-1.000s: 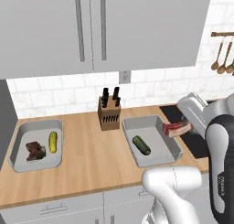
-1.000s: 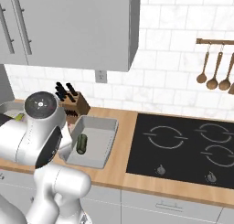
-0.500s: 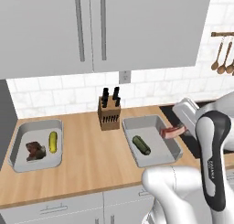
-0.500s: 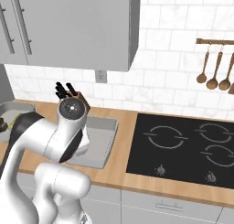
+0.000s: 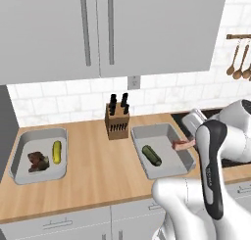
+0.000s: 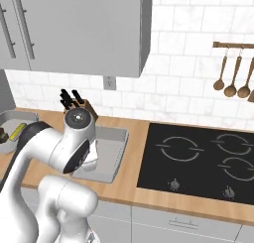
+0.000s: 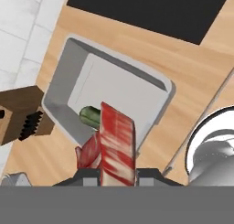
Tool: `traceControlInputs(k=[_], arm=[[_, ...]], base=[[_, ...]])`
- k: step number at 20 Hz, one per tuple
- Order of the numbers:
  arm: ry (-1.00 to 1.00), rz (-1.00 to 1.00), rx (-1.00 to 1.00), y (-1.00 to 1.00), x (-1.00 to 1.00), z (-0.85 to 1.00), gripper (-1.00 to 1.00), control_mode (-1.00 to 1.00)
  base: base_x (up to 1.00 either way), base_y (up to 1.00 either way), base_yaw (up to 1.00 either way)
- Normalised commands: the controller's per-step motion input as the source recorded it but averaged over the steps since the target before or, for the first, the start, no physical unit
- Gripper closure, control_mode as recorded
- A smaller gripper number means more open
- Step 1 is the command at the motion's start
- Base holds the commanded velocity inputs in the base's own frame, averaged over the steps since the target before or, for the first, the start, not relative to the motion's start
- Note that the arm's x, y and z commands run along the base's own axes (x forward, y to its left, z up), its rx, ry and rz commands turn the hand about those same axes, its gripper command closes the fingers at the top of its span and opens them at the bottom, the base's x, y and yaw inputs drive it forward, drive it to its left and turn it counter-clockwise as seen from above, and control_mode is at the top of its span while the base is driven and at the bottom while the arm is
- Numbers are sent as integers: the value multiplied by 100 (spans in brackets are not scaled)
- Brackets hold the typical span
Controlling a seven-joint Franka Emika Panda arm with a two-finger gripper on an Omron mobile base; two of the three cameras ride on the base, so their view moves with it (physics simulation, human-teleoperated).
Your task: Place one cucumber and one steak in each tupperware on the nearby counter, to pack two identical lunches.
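The red steak (image 7: pixel 117 145) is clamped in the gripper (image 7: pixel 118 173), held over the right tupperware (image 5: pixel 184 156) where the dark green cucumber (image 5: pixel 152 155) already lies. Left tupperware (image 5: pixel 19 151) is judged packed. Next, lowering and release inside the rim is called for.

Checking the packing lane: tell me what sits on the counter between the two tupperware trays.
In the left base view, a wooden knife block stands toward the back between the left tupperware and right tupperware; otherwise bare counter.

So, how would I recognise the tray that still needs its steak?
Find the knife block at the back of the wooden counter. The tray on its stovetop side is the one: it holds one dark green cucumber, while the other tray has cucumber and meat.
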Motion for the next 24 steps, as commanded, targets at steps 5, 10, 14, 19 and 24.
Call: traceControlInputs(k=[5, 10, 14, 19, 24], arm=[[0, -20, -3, 0, 43, -48, 100, -100], [0, -11, -1, 2, 65, -52, 100, -100], [0, -5, 0, 8, 58, -49, 100, -100], [0, -4, 0, 3, 51, -34, 100, -100], [0, -3, 0, 0, 44, -18, 100, -100]], base=[[0, 0, 0], [0, 0, 0], [0, 0, 0], [0, 0, 0], [0, 0, 0]])
